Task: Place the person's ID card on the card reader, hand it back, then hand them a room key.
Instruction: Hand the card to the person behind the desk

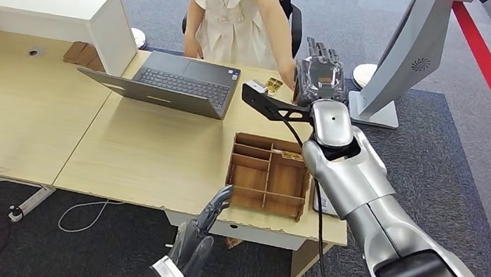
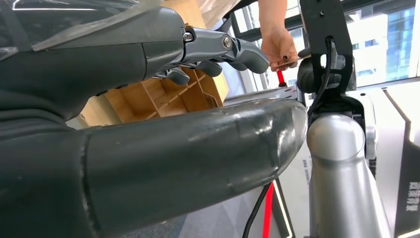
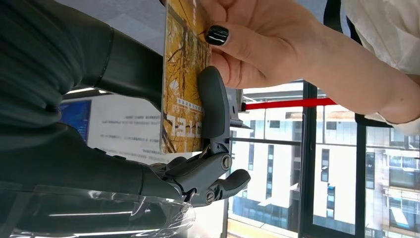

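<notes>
Card handoff caught mid-air here: the yellow-and-brown printed card [image 3: 182, 74] is pinched in the right hand [image 1: 320, 73], with one dark finger [image 3: 213, 106] pressed flat on its face and the thick thumb behind it, so the fingers are clamped on the card. The person's hand [image 3: 252, 44], dark nail polish and all, grips the same card from the other end, so both are touching it at once. All of this sits beyond the far edge of the wooden compartment tray [image 1: 267, 176], up near the person in the white dress [image 1: 234, 10] who sits at the back of the light wooden bench [image 1: 149, 148]. The silver right arm [image 1: 363, 195] reaches over the tray's right side to get there. The open grey laptop [image 1: 178, 84] lies to the left of the tray, well apart from it. The left hand [image 1: 199, 235] hangs below the tray's near edge, off the front of the bench, fingers loosely apart and holding nothing. A white cable lies on the grey carpet, far off to the tray's lower left.
</notes>
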{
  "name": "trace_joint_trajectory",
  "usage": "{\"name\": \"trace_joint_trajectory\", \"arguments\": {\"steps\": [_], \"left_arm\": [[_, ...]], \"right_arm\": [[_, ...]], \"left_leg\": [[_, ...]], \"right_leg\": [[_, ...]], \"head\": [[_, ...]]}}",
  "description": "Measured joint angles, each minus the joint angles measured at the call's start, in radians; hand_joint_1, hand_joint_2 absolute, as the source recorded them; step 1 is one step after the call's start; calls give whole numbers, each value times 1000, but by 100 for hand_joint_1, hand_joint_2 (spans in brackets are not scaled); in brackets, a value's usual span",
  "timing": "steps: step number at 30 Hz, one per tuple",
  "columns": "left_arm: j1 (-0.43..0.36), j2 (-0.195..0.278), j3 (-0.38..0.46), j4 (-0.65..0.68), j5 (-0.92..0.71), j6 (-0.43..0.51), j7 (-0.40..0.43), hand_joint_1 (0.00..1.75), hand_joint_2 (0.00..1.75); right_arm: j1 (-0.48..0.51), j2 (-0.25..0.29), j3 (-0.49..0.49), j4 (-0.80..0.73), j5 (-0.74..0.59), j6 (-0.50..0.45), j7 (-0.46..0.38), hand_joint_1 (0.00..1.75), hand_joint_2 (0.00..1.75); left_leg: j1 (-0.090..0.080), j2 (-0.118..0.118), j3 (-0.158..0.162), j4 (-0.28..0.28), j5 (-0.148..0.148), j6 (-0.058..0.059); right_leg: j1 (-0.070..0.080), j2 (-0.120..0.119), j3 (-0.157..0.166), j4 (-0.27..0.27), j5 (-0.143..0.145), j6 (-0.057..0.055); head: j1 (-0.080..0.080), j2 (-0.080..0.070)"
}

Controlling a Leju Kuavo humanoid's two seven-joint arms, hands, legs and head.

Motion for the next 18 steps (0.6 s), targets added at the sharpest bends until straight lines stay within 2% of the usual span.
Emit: {"name": "trace_joint_trajectory", "arguments": {"steps": [4,9,18], "left_arm": [[-3,-2,-3,7,3,0,0,0,0],[-4,-4,-4,10,1,10,0,0,0],[-4,-5,-2,13,-6,31,0,0,0]], "right_arm": [[0,-6,4,7,2,7,11,0,175],[1,-13,2,7,-21,-30,29,0,175],[48,-32,-36,-55,-110,-199,10,0,175]], "left_leg": [[0,0,0,0,0,0],[0,0,0,0,0,0],[0,0,0,0,0,0]], "right_leg": [[0,0,0,0,0,0],[0,0,0,0,0,0],[0,0,0,0,0,0]], "head": [[0,0],[0,0],[0,0]]}}
